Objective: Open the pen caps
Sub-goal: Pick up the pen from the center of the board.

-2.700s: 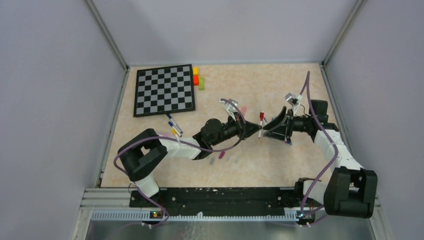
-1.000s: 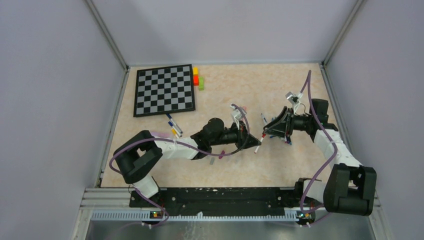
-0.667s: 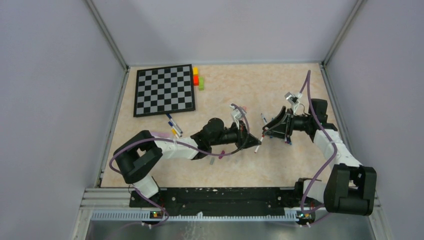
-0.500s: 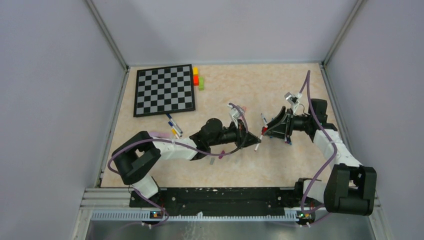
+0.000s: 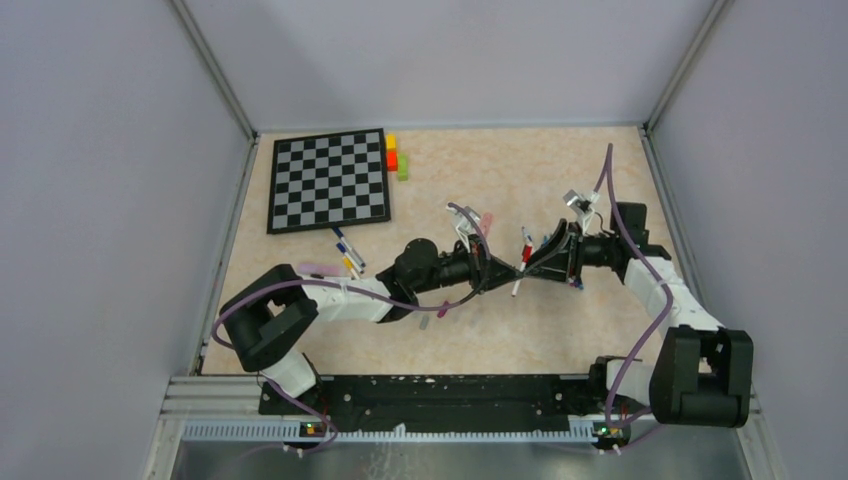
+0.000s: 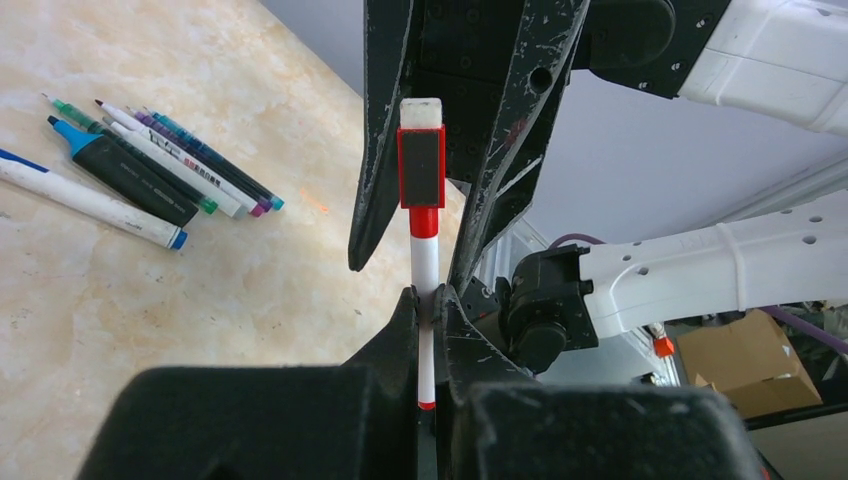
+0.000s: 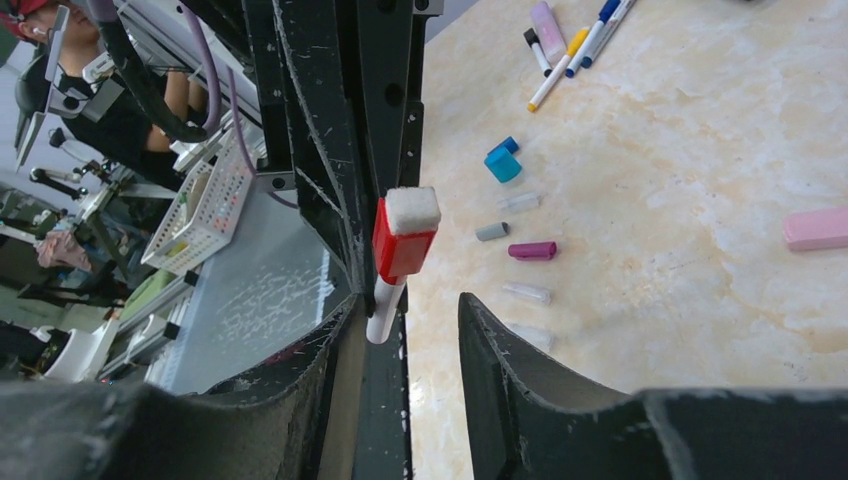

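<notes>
Several loose caps [image 7: 532, 250] are lying on the worktop [image 5: 560, 170] on the side nearest our bases, low and clear of the arms. Just beyond them, over the middle, our left pincer [image 6: 428, 300] is pinching the white barrel of the pen [image 6: 426, 250] and holding it off the worktop. As far as we are judging, the pen is lying roughly level, with the red cap [image 6: 421, 166] at the far, free end. Our right pincer [image 7: 408, 300] is facing it from the opposite side. It is spread, with one finger on each side of the cap, and the cap is sitting closer to one finger than the other. We cannot tell whether either finger is touching it. The right arm is the one placed to close on the cap, and the pull needs to be running along the barrel, level and away from the left grip, where open air is giving room. Farther off, other pens [image 5: 347, 256] are lying just beside the chessboard [image 5: 328, 180], well apart from us.
</notes>
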